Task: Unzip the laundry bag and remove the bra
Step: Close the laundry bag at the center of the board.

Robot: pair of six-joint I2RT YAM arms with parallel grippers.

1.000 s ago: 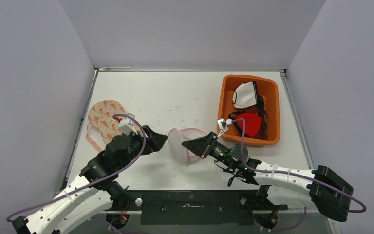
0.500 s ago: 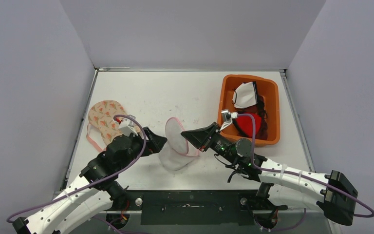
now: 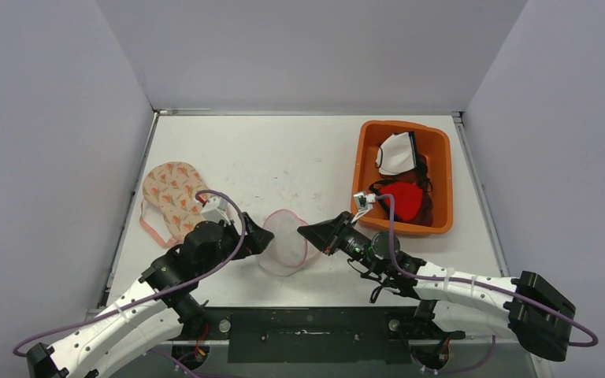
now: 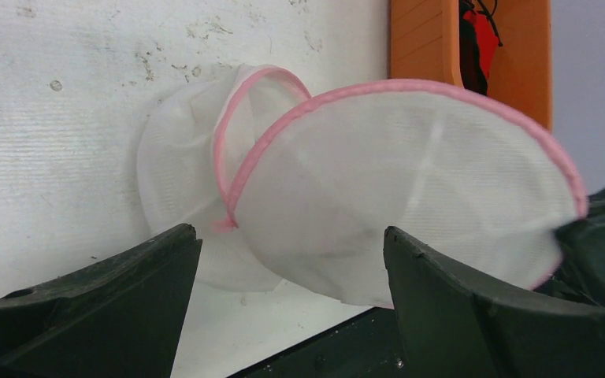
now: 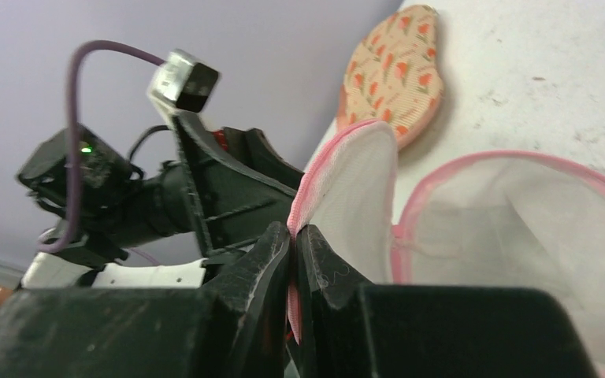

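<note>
The laundry bag (image 3: 282, 246), white mesh with pink trim, hangs open in two round halves low over the table between my two grippers. My right gripper (image 3: 310, 231) is shut on its pink edge; in the right wrist view the trim is pinched between the jaws of that gripper (image 5: 293, 236). My left gripper (image 3: 261, 236) is open just left of the bag, and the bag's nearer half (image 4: 410, 181) sits ahead of that open gripper (image 4: 291, 256) without touching it. The bra (image 3: 172, 197), peach with a red flower print, lies on the table at the left, outside the bag.
An orange bin (image 3: 447, 181) at the right holds a white garment (image 3: 396, 153) and a red one (image 3: 404, 198). Grey walls close in the table on three sides. The black mounting rail runs along the near edge.
The right gripper lifted the bag a little, then brought it back down to about where it was. The left gripper came down a little, staying open.
</note>
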